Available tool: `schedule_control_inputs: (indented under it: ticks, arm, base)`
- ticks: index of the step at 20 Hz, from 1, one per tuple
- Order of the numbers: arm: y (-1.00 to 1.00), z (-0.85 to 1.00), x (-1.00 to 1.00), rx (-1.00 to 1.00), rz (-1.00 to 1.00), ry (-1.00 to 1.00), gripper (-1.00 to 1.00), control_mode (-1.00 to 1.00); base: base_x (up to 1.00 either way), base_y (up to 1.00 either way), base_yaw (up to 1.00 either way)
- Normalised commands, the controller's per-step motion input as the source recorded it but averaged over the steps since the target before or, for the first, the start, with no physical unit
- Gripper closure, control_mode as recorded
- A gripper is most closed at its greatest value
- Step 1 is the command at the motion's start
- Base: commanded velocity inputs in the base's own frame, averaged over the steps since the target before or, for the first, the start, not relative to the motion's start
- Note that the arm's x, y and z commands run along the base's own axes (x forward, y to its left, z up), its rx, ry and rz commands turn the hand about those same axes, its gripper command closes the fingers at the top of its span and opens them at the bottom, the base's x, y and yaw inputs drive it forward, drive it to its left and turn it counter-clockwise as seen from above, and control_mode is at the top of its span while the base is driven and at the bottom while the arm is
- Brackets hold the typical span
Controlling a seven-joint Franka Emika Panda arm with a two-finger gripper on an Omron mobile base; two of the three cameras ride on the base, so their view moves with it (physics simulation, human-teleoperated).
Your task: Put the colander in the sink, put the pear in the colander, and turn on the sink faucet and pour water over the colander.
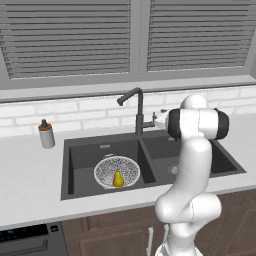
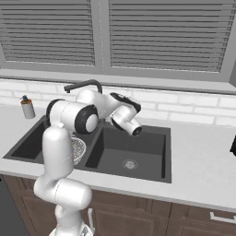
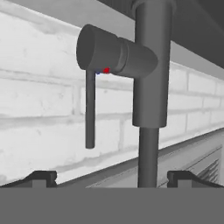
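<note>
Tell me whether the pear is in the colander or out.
In. The pear sits inside the colander, which rests in the sink's left basin.

Soap bottle (image 1: 46,134) on counter (image 1: 25,180) — closed blinds (image 1: 70,35) above.

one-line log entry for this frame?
stage: faucet step | pear in colander, left sink basin | tool open, facing faucet lever, not touching | water: none seen

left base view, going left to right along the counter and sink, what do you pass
soap bottle → colander with the pear in it, in the sink's left basin → sink faucet → right basin drain
</note>
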Motion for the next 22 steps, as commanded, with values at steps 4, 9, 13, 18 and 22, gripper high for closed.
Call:
schedule_control_inputs:
  ticks: [4,9,13,18,22]
  arm:
    - [0.00,-0.34,0.29,0.00,-0.01,0.06,-1.00,-1.00]
    - [0.00,-0.35,0.31,0.02,-0.02,0.01,-1.00,-1.00]
    - [0.03,-0.17,0.40,0.00,0.00,0.00,-1.00,-1.00]
    - [0.04,-0.16,0.46,0.00,0.00,0.00,-1.00,-1.00]
    - [0.01,-0.05,0.36,0.00,0.00,0.00,-1.00,-1.00]
  base:
    - [0.00,0.00,0.00]
    - [0.00,0.00,0.00]
    - [0.00,0.00,0.00]
    - [0.00,0.00,0.00]
    - [0.00,0.00,0.00]
